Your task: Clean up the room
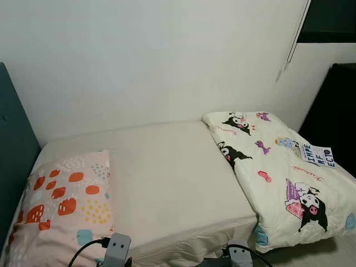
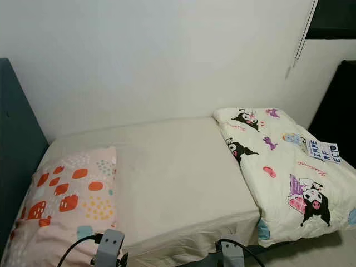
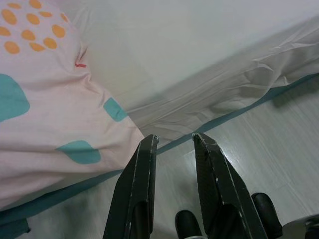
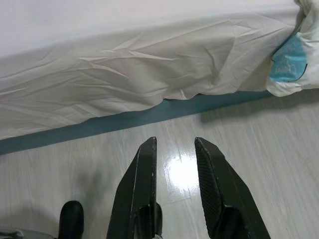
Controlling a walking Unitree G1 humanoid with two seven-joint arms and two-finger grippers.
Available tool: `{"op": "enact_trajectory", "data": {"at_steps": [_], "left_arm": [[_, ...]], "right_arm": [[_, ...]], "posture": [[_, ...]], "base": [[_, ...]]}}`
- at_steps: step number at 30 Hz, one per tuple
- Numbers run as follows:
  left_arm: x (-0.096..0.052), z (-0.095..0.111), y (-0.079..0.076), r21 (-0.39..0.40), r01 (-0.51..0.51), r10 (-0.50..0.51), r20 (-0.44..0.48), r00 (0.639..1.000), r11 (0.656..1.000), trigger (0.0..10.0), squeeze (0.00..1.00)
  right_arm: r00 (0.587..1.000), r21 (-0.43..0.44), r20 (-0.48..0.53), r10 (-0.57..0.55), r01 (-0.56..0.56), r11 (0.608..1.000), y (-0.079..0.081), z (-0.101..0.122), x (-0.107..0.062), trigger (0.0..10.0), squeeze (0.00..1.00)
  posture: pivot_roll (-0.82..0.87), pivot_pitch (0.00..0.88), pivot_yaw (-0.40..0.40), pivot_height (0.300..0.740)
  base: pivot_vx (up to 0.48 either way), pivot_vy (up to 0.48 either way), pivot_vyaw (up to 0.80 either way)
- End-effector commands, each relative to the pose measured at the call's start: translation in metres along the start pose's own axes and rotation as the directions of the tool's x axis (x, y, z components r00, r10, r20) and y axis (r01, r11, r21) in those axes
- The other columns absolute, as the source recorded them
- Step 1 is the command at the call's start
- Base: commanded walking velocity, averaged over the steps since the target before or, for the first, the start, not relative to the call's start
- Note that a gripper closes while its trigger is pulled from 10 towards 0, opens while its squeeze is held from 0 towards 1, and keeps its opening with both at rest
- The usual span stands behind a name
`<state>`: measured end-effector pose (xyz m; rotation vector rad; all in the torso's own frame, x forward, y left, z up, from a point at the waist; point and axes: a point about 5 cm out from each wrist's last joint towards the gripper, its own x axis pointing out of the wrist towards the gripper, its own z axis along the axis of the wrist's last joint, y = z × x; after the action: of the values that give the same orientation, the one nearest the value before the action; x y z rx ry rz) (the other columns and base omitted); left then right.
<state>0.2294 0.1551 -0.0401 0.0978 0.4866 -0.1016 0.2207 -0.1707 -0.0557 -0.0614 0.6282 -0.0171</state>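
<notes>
Left eye view: quilt edge cropped

1. Before me stands the bed, its cream sheet smooth on top and creased where it hangs over the near edge.
2. A pink pillow with orange and teal spots lies at my left end.
3. A folded white cartoon-print quilt lies at my right end, overhanging the bed's near edge.
4. A pale floor runs beneath.
</notes>
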Motion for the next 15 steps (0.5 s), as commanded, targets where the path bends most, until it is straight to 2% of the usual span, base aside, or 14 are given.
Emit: {"op": "enact_trajectory", "data": {"at_steps": [1, 15], "left_arm": [[-0.0012, -0.0026, 0.0026, 0.003, -0.006, 0.006, -0.011, 1.0, 1.0, 10.0, 0.0], [-0.0017, -0.0042, 0.0042, 0.005, -0.016, 0.016, -0.019, 1.0, 1.0, 10.0, 0.0]], "right_arm": [[1.0, -0.005, -0.02, 0.005, -0.005, 1.0, 0.0018, -0.0031, -0.0004, 10.0, 0.0], [1.0, -0.008, -0.019, 0.006, -0.007, 1.0, 0.003, -0.0022, -0.0001, 10.0, 0.0]], "posture": [[0.06, 0.04, -0.042, 0.74], [0.06, 0.041, -0.044, 0.74]], "base": [[0.0, 0.0, 0.0], [0.0, 0.0, 0.0]]}}
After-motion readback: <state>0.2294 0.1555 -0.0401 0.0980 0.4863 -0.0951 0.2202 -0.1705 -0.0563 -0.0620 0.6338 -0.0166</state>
